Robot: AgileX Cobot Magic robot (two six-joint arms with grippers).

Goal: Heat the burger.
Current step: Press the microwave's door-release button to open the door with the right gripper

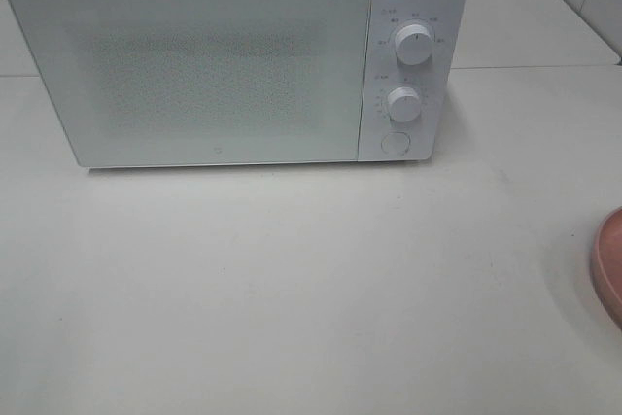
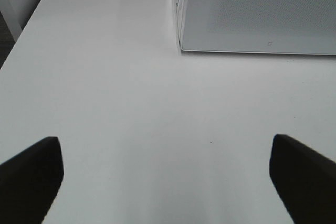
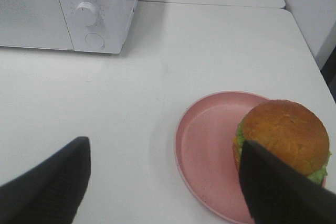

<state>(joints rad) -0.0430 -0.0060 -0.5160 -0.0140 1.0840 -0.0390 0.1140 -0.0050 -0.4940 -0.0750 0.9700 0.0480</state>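
Note:
The burger (image 3: 283,129), with a brown domed bun and green lettuce at its edge, sits on the outer side of a shallow pink dish (image 3: 205,140) in the right wrist view. My right gripper (image 3: 165,148) hovers open above the dish's near side, one finger (image 3: 278,190) overlapping the burger's front. My left gripper (image 2: 164,145) is open over bare white table, holding nothing. In the exterior high view only a sliver of the pink dish (image 1: 609,264) shows at the right edge; the burger and both grippers are outside that picture.
A white microwave (image 1: 224,55) stands at the back of the table with its door shut, two knobs and a round button (image 1: 394,142) on its right panel. Its lower door corner (image 2: 184,48) shows ahead of my left gripper. The table's right edge (image 3: 310,51) runs near the dish.

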